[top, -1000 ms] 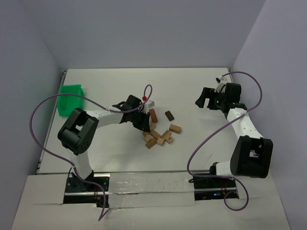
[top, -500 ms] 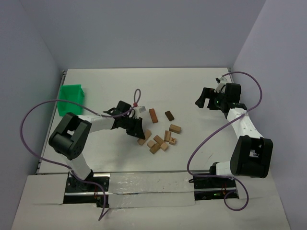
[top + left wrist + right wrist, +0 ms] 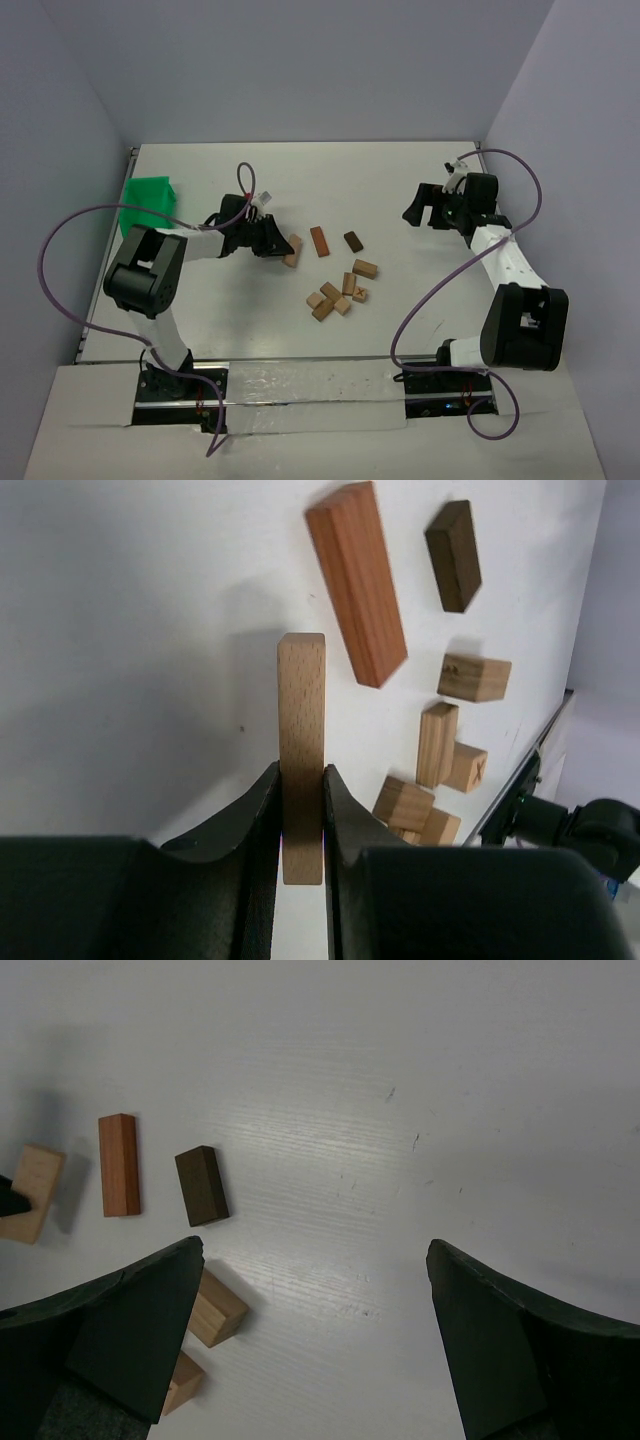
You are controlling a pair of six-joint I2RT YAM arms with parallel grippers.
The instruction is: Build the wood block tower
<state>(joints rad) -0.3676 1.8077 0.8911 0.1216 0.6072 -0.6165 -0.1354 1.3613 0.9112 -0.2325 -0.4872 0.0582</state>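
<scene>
Between left fingers [image 3: 255, 825], half-hidden tan bar [image 3: 302, 720]

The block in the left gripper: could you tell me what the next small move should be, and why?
Probably lower the block straight down onto the bare table and only then open. The left gripper is shut on it, its shadow suggests it hangs above the surface, nothing is stacked yet, and the other blocks lie loose to its right.
</scene>
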